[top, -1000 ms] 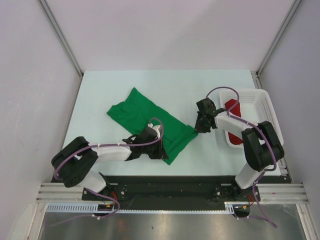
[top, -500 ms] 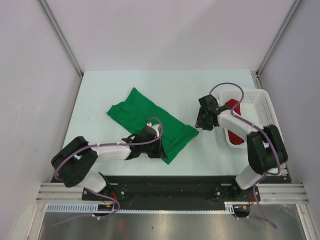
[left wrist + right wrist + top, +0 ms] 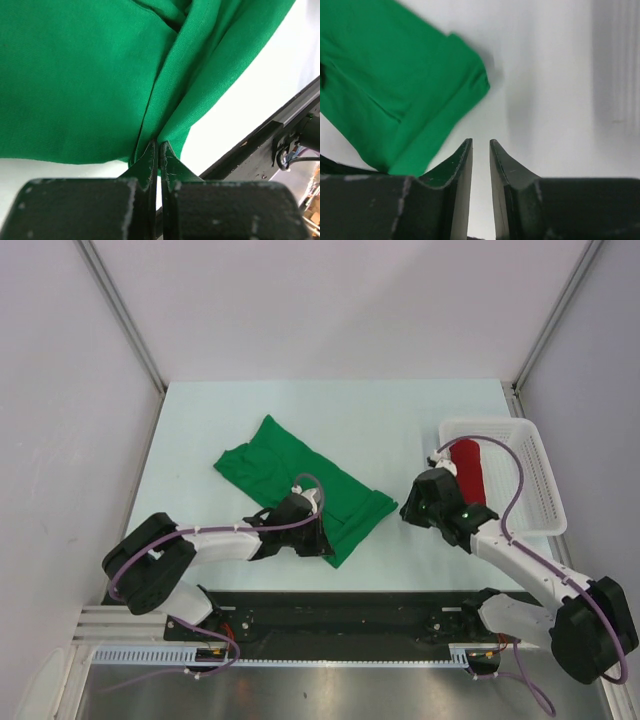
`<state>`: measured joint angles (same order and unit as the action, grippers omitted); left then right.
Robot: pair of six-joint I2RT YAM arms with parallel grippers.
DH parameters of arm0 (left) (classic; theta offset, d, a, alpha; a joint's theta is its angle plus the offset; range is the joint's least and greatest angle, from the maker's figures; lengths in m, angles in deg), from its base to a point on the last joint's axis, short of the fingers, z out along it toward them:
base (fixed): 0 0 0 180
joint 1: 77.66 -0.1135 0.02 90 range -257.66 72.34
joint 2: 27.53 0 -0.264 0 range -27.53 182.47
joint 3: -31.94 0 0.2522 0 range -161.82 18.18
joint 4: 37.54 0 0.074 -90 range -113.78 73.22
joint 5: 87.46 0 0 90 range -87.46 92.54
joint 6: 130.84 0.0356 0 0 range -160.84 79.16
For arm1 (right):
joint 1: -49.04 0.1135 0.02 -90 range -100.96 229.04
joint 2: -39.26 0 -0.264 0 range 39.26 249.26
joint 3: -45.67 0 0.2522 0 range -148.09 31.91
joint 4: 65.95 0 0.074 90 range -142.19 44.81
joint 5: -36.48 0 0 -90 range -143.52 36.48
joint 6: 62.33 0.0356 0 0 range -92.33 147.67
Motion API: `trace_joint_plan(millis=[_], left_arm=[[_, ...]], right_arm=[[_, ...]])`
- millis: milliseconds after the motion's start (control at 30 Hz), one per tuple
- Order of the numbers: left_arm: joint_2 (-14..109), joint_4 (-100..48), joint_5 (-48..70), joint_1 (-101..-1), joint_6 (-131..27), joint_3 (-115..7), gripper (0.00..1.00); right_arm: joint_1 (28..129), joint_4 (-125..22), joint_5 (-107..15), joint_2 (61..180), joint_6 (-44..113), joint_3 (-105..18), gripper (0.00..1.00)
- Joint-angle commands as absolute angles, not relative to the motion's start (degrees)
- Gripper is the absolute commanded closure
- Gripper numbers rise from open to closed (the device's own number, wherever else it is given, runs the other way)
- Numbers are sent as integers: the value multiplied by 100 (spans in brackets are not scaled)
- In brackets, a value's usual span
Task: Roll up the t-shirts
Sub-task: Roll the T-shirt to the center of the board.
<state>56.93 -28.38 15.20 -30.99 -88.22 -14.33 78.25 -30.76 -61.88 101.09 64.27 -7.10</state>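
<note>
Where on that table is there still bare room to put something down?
The far strip behind the green t-shirt is bare, as is the left edge beside it. The near middle is crowded by both tools. The basket holds the red t-shirt.

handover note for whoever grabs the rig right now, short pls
Left gripper: shut on the near edge of the green t-shirt, fabric pinched between its fingers.
Right gripper: nearly closed, holding nothing, over bare table just right of the shirt's corner.
Red t-shirt: rolled, lying in the white basket.
Done: red one.
Left: the green shirt lies folded on the table, not yet rolled.
</note>
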Motion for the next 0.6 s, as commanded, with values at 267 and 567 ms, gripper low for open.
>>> trace_joint_plan(millis=[267, 567], left_arm=[[5623, -3020, 1405, -3170, -8997, -1320, 100], [5623, -3011, 1414, -3170, -8988, -1320, 100]], right_arm=[[8173, -4444, -6056, 10465, 6617, -193, 74], [8182, -4832, -5862, 11160, 6669, -395, 73]])
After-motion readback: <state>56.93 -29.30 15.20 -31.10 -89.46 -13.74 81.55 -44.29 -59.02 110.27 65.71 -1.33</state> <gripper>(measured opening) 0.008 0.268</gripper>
